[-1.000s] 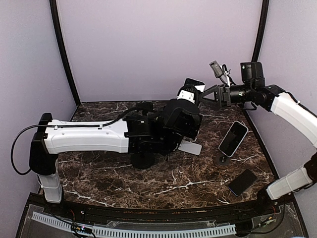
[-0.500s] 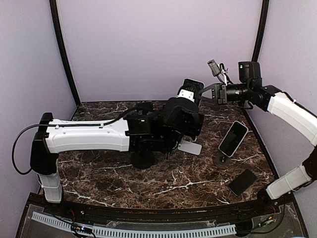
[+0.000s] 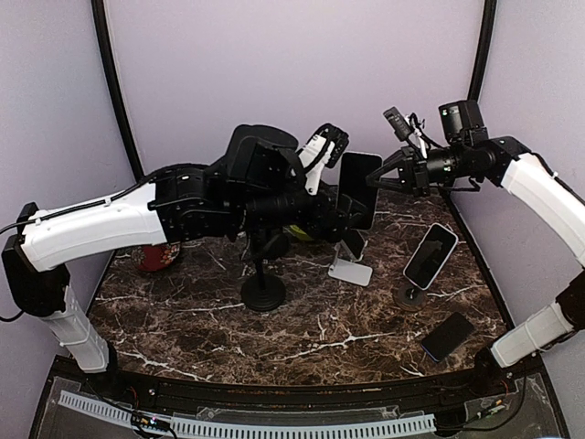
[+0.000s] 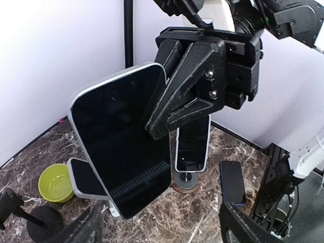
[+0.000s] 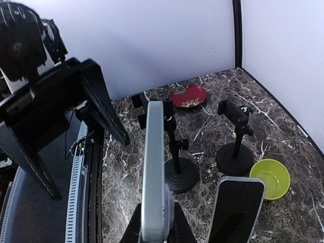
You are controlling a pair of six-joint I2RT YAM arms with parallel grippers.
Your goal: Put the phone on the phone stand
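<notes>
A phone (image 3: 357,189) with a black screen and a pale rim hangs upright in the air, and my right gripper (image 3: 388,175) is shut on its edge. The right wrist view shows the phone (image 5: 154,172) edge-on between the fingers of the right gripper (image 5: 154,225). In the left wrist view the phone (image 4: 119,147) faces me, apart from my left gripper (image 4: 162,218), which is open with nothing in it. A black phone stand (image 3: 263,291) with a round base stands below on the marble table (image 3: 320,347).
Another phone (image 3: 430,255) leans on a round-based stand at the right. A third phone (image 3: 447,336) lies flat near the front right. A white stand (image 3: 351,271) holds a phone (image 4: 85,177). A second black stand (image 5: 236,147), green bowl (image 5: 270,177) and red plate (image 5: 187,95) sit further back.
My right gripper closed on the phone that the left gripper held up. The left gripper let go and moved up a little.
</notes>
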